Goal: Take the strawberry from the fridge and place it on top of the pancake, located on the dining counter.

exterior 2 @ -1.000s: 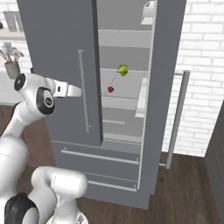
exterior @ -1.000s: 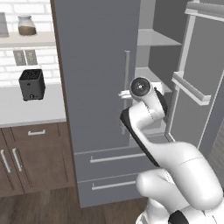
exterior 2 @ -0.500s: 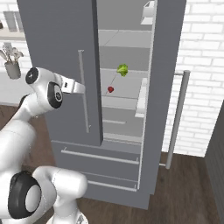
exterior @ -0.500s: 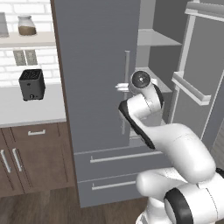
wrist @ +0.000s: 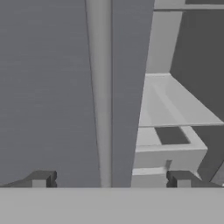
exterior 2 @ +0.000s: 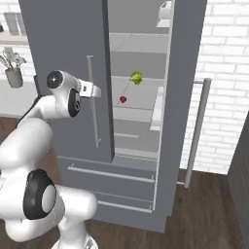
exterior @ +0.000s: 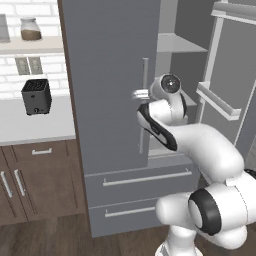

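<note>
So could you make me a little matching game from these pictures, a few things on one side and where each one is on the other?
Things:
1. strawberry
2. leafy greens
3. toaster
4. gripper

Places:
a. on the white worktop left of the fridge
b. by the closed door's handle
c. on a fridge shelf, lower of the two foods
d. on a fridge shelf, higher up

Pairs: 1-c, 2-d, 3-a, 4-b

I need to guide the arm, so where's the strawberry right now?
In the right base view, the strawberry sits on a shelf inside the open fridge, just below-left of the green leafy clump.
</note>
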